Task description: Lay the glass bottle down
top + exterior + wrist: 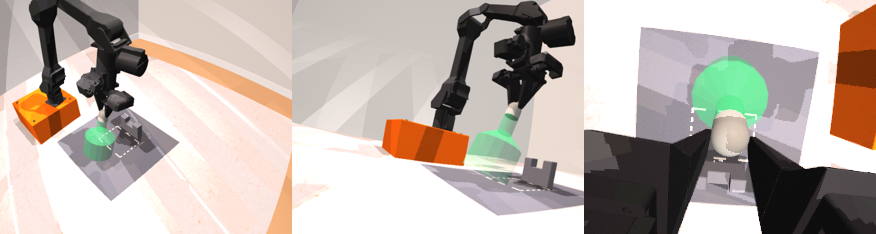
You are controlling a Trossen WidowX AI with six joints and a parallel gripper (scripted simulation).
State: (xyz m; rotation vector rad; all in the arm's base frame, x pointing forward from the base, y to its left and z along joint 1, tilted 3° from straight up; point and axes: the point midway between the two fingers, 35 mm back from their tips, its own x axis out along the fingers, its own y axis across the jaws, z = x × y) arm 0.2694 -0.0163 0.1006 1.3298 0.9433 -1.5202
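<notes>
"In the top view, what can't you make out?"

"The very tip of the pale neck, partly behind my tool [103,113] [515,105] [730,137], which is pinching it. The glass bottle [99,146] [495,152] [730,80] is green and see-through, left of the grey U-shaped rest [138,130] [538,173] [718,179]. Its body covers the left corner of my view of the dashed outline [120,156] [520,190] [691,123]."

"And around it?"

"A grey-violet mat [111,185] [504,203] [659,90], streaked with shadow, on a pale, veined desk [212,175] [354,197] [604,65]. An orange block [67,116] [407,142] [854,105] carries my arm at left. Beyond the desk run an orange-brown band [190,71] and plain walls [225,37] [367,50]."

"The exterior view?"

"There the bottle clearly tilts, neck leaning right, above the rest's height. Its lower right edge is close to the mat; I cannot tell if they touch. The mat's right side is cut off, and glare whitens the desk."

"The wrist view?"

"My fingers flank the neck and cover parts of the mat. The rest shows between them, its lower part hard to read. The orange block is cropped at right."
</notes>
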